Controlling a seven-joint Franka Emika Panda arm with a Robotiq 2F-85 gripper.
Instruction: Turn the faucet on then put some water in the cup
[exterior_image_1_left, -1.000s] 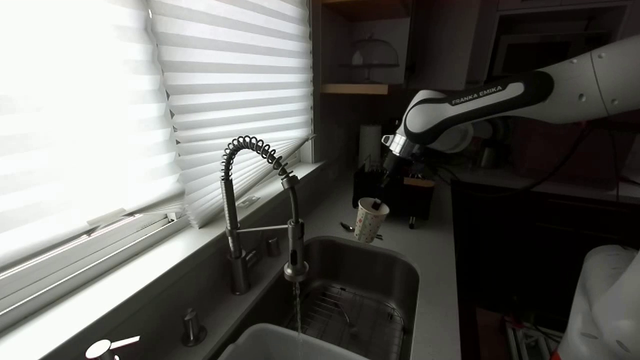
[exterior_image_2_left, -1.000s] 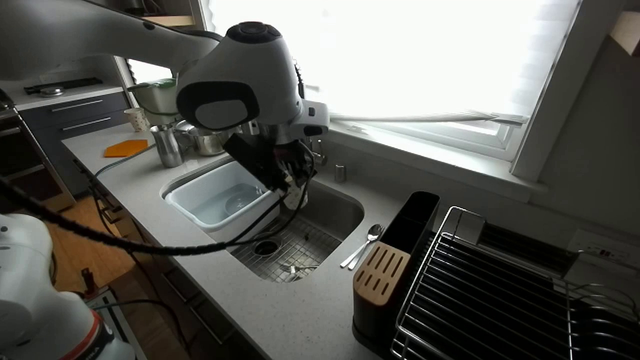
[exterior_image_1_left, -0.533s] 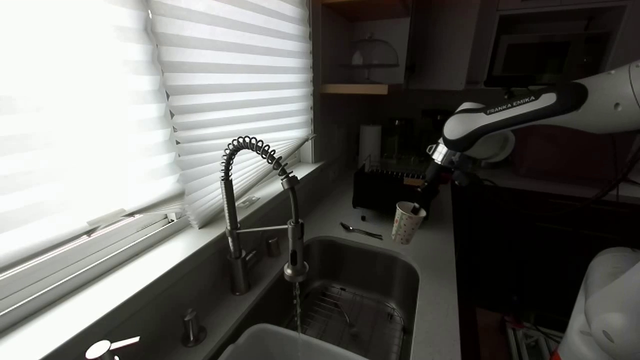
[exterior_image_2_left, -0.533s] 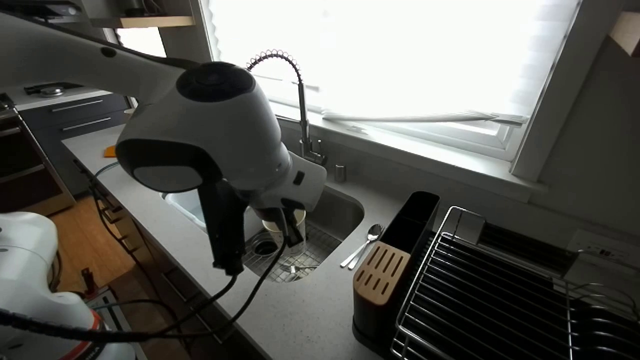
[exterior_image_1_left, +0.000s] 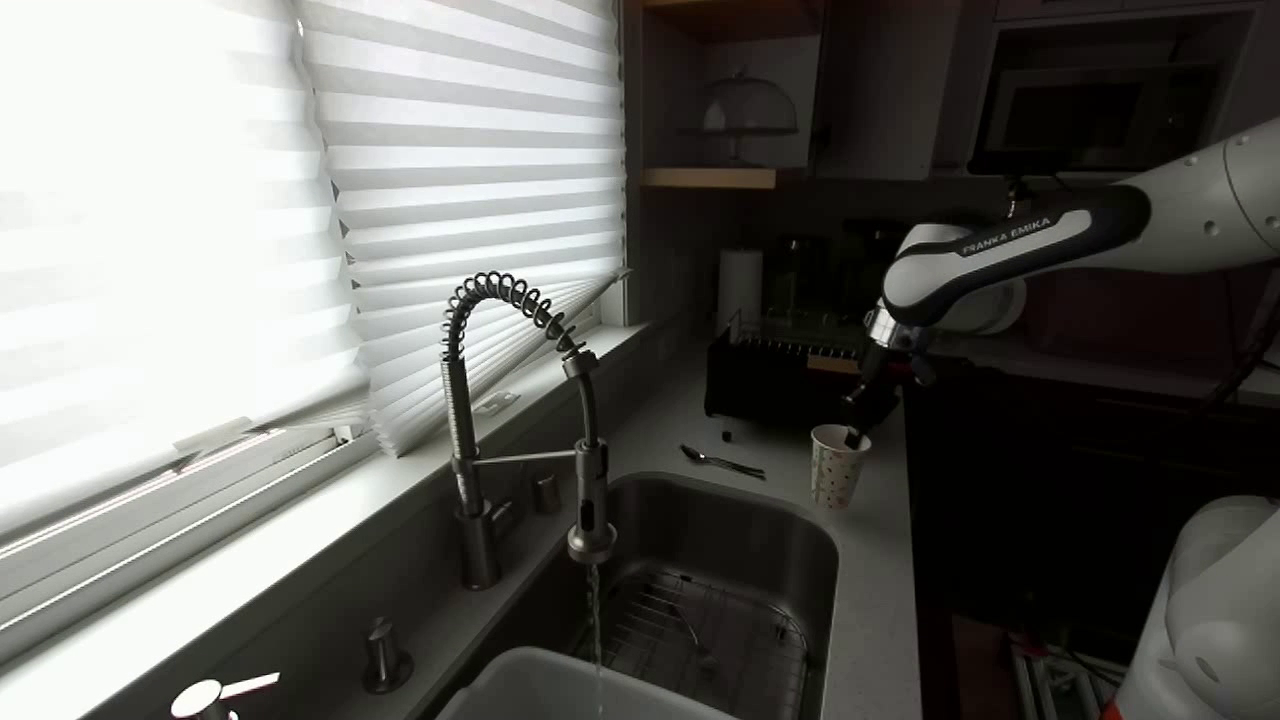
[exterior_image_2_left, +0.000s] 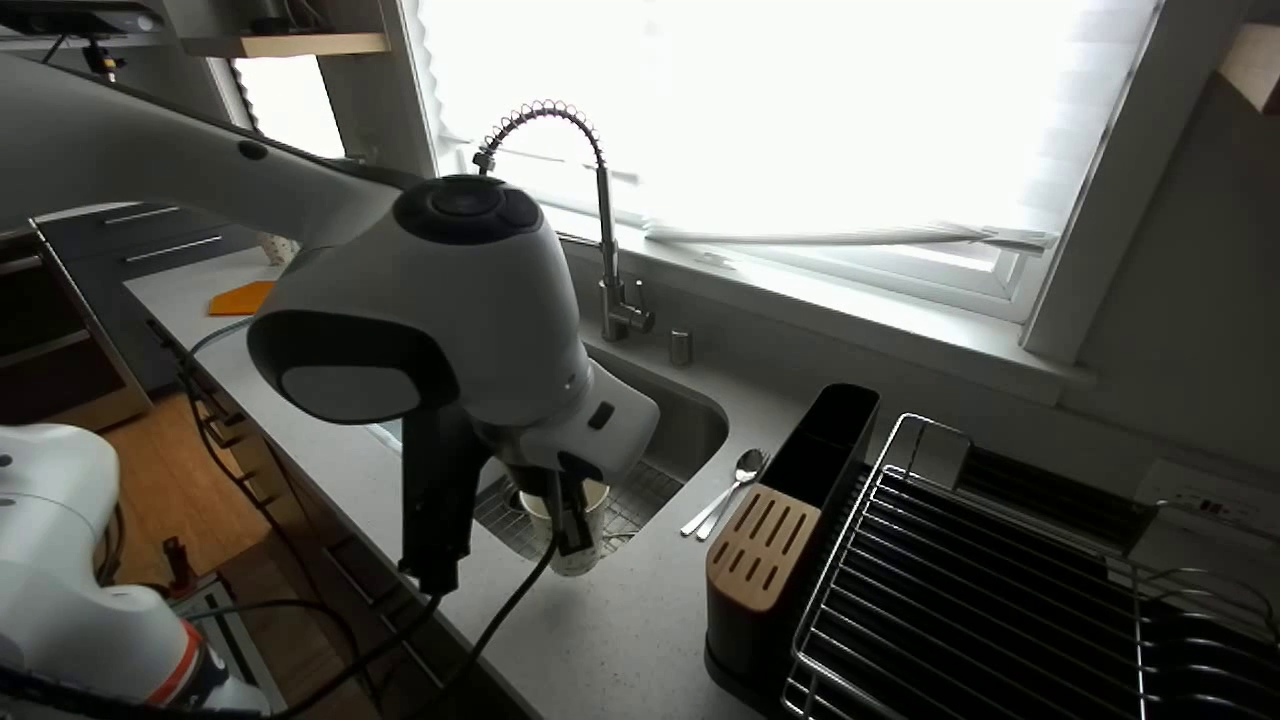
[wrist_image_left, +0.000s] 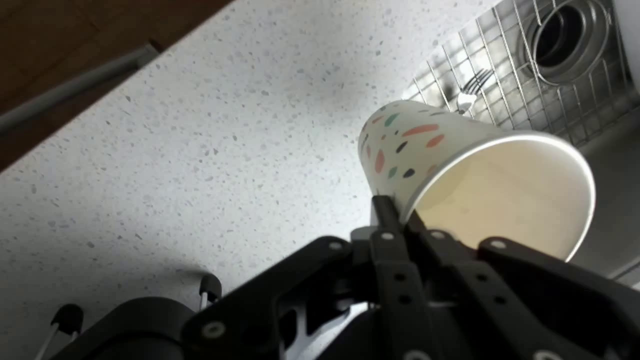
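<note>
Gripper (wrist_image_left: 399, 214), black, two-fingered: it pinched the wall of the cup (wrist_image_left: 470, 175) at the rim, one finger inside and one outside. Cup: pale, flecked with coral, green and grey, it was held mouth up directly below the gripper, over the counter (wrist_image_left: 225, 140) and near the sink (exterior_image_1_left: 740, 525); whether its base touched the counter could not be told, and its contents could not be made out. Faucet (exterior_image_1_left: 458, 410): tall, metal, with a coiled neck, it stood well apart from the gripper, across the sink. Water (exterior_image_1_left: 596, 625): a thin stream ran down from the faucet's head over a pale tub (exterior_image_1_left: 545, 680), likewise well apart from the gripper. Fork (wrist_image_left: 472, 91): it lay in the sink, past the cup from the gripper, near the drain (wrist_image_left: 560, 40). Spoon (exterior_image_2_left: 747, 466): it lay on the counter near the gripper, on the faucet side. Cutlery holder (exterior_image_2_left: 770, 535): black, with a slotted wooden top, it stood near the gripper, just beside the spoon. Dish rack (exterior_image_2_left: 980, 580): silver wire, it stood beside the holder, on the side of the gripper away from the sink.
</note>
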